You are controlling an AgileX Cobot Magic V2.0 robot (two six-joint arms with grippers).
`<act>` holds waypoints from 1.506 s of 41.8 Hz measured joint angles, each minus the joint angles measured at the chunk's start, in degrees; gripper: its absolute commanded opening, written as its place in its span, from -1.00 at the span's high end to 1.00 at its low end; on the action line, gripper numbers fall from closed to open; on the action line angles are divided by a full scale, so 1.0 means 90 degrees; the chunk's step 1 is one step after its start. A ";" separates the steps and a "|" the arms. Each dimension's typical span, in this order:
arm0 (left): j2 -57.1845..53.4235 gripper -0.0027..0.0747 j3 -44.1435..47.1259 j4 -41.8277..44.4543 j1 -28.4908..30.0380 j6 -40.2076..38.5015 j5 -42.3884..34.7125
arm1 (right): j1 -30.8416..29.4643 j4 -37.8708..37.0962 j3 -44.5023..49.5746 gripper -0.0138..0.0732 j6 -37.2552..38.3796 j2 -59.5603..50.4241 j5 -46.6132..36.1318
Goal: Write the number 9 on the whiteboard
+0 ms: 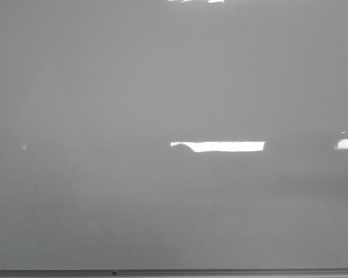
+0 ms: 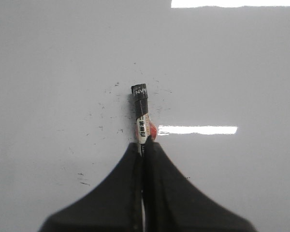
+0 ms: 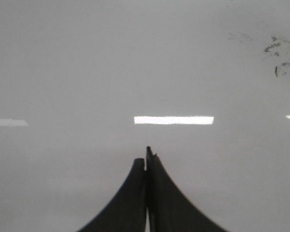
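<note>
Light: dim, even and grey in all three views.
Glare: bright rectangular reflections on the large glossy pale grey-white whiteboard (image 1: pixel 104 202).
Focus: soft and grainy; the black gripper fingers (image 2: pixel 174 193) near each wrist lens are blurred.

Glossy whiteboard (image 1: pixel 162 87), faint ink specks (image 2: pixel 104 104)

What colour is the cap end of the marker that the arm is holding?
Black, with small white lettering, on the marker held in the left gripper; the left wrist view shows it best.

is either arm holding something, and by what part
The left end effector is shut on a marker, gripping its lower barrel with the black capped end sticking out. The right end effector is shut and empty.
</note>
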 measured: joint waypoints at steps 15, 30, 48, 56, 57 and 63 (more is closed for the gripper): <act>0.0000 0.98 0.0000 0.0000 0.0000 0.0000 0.0000 | 0.0000 0.0000 0.0000 0.84 0.0000 0.0000 0.0000; 0.0000 0.98 0.0000 0.0000 0.0000 0.0000 0.0000 | 0.0000 0.0000 0.0000 0.84 0.0000 0.0000 0.0000; 0.0000 0.98 -0.0012 -0.0061 0.0000 0.0000 -0.0865 | 0.0013 0.0000 -0.0299 0.84 0.0000 0.0000 0.0304; 0.0000 0.98 -0.0362 -0.0264 0.0000 0.0000 -0.0859 | 0.0013 -0.0014 -0.1221 0.84 -0.0188 0.0000 0.1179; 0.0000 0.98 -0.0419 -0.0263 0.0000 0.0000 -0.0824 | 0.0013 -0.0014 -0.1341 0.84 -0.0266 0.0000 0.1302; 0.0117 0.98 -0.1098 -0.0266 0.0000 0.0000 -0.0500 | 0.0013 -0.0017 -0.2072 0.84 -0.0750 0.0268 0.1997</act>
